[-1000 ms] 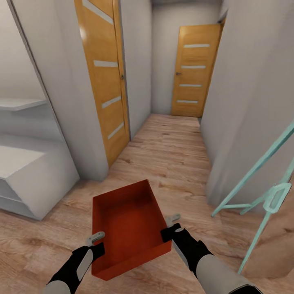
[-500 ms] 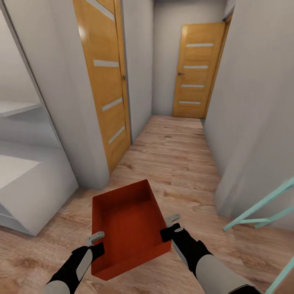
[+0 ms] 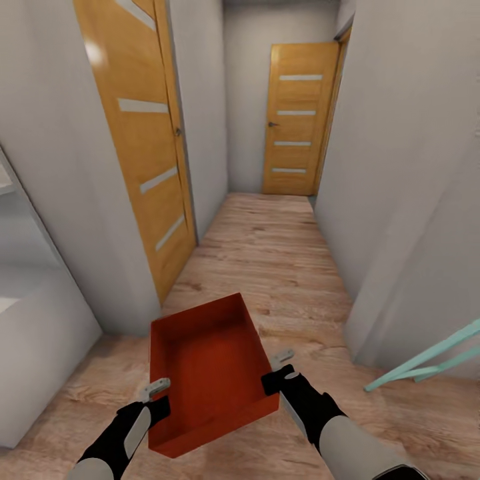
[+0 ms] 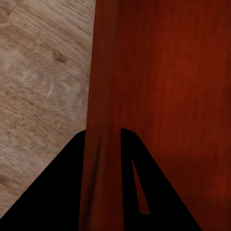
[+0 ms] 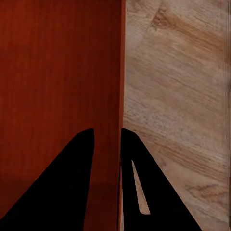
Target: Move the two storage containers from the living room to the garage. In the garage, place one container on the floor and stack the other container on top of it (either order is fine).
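the shallow rectangular orange-red open-top storage container is carried in front of the robot, above the light wood-plank floor of a narrow corridor with pale grey walls. the left gripper is clamped on its left long wall, one finger inside and one outside, and the right gripper is clamped the same way on its right long wall; each wrist view shows the thin wall between the two dark fingers. the step in hand seems to be the transport toward the garage, which is not reached yet. the next move probably calls for driving straight along the corridor toward the far wooden door with pale glass slats, keeping the container level and clear of the nearer wooden door on the left. i can read no brand, label or writing anywhere.
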Controlling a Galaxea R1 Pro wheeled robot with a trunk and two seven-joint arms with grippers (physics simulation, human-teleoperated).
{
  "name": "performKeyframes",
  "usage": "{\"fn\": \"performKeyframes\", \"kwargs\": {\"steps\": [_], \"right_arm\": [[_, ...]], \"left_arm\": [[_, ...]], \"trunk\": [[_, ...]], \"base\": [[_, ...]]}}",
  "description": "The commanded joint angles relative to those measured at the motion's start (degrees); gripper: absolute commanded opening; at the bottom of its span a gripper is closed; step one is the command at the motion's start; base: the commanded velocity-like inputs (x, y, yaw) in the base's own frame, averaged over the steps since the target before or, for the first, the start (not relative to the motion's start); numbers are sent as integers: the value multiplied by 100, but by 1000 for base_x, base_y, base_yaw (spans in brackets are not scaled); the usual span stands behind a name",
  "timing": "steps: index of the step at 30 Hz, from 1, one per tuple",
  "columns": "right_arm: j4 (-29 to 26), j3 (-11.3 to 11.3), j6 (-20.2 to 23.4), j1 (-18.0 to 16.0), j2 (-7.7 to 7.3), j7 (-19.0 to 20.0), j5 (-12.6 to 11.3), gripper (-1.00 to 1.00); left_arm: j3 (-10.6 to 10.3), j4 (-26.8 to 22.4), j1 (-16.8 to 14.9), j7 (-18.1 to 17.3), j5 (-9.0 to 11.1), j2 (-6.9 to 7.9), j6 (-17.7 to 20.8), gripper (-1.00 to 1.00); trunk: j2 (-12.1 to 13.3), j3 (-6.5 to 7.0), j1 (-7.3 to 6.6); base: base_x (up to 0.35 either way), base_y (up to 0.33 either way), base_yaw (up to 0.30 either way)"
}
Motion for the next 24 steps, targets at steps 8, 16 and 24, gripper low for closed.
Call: {"fn": "performKeyframes", "kwargs": {"steps": [8,16,24], "right_arm": [[-17,507,38,1,83,189,-49,-100],[-18,508,38,-3,83,189,-49,-100],[-22,509,38,-4,83,189,-49,-100]], "left_arm": [[-358,-5,0,39,239,-107,152,-100],[-358,-6,0,39,239,-107,152,-100],[-360,-7,0,41,239,-107,152,-100]], "trunk": [[-2,41,3],[-2,88,3],[-2,98,3]], "base": [[341,149,-249],[341,149,-246],[341,149,-49]]}}
